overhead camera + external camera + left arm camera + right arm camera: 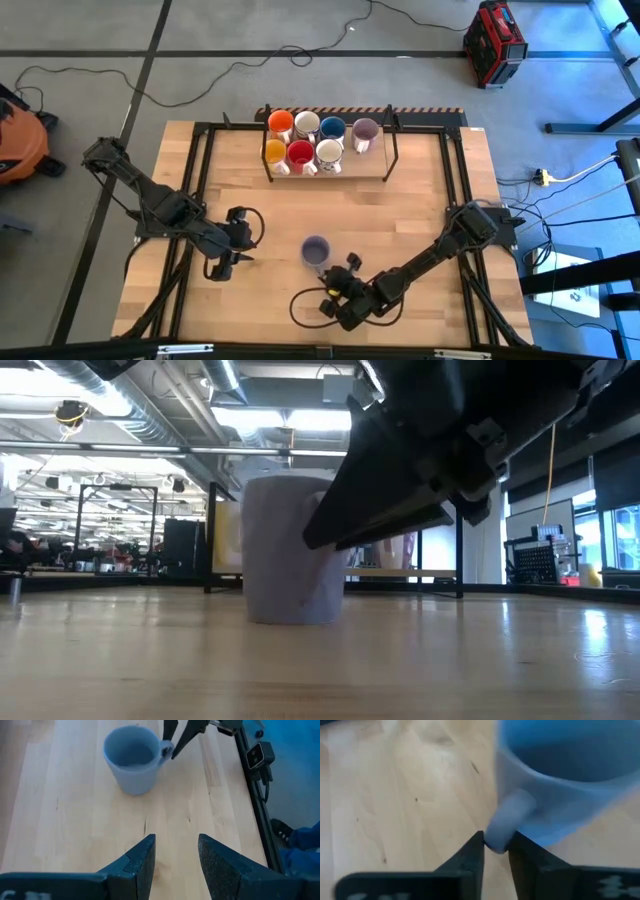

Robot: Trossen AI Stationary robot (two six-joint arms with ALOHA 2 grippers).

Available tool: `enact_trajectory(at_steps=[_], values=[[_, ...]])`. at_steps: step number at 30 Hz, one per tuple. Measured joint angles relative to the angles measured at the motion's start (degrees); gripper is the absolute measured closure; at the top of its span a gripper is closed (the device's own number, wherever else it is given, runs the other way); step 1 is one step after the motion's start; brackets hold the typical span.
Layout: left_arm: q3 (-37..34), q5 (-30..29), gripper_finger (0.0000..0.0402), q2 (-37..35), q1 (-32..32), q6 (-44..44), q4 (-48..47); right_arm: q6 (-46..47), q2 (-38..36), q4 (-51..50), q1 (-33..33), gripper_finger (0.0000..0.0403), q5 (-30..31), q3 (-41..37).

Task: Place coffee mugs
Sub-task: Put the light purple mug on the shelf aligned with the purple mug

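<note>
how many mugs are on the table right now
8. Seven glossy handled mugs sit on the wooden rack at the far edge: orange, white, blue, pale purple, orange, red, white. One pale purple mug stands alone, its handle between the right gripper fingers.

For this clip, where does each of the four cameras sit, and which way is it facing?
High view: above the table, looking straight down; both arms show, with seven mugs on a rack.
Low view: at table-top height, looking level across; an arm looms over the pale purple mug.
Left wrist view: on the left arm, past its open left gripper toward that mug.
Right wrist view: on the right arm; the right gripper pinches the mug's handle.
All four share the purple mug.
</note>
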Motion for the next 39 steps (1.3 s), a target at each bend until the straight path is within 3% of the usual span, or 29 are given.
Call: enact_trajectory(at_steps=[10, 16, 19, 25, 34, 39], values=[[0.0, 0.2, 0.0258, 0.0, 0.0, 0.4, 0.0, 4.9, -1.1, -2.9, 0.0, 0.0212, -4.4, -0.1], [0.0, 0.2, 0.0258, 0.0, 0.0, 0.4, 0.0, 14.0, -1.2, -2.6, 0.1, 0.0201, 3.9, 0.0], [0.0, 0.2, 0.0258, 0.0, 0.0, 0.4, 0.0, 15.8, -1.1, -2.1, 0.1, 0.0206, 9.2, 0.0], [0.0, -0.1, 0.0258, 0.0, 0.0, 0.5, 0.0, 15.7, -1.1, -3.4, 0.0, 0.0234, 9.1, 0.0], [0.0, -0.6, 0.0258, 0.0, 0.0, 2.3, 0.0, 14.9, -1.1, -3.9, 0.0, 0.0374, 8.1, 0.0], [0.0, -1.3, 0.0258, 0.0, 0.0, 2.4, 0.0, 14.9, -1.1, -3.8, 0.0, 0.0374, 8.1, 0.0]])
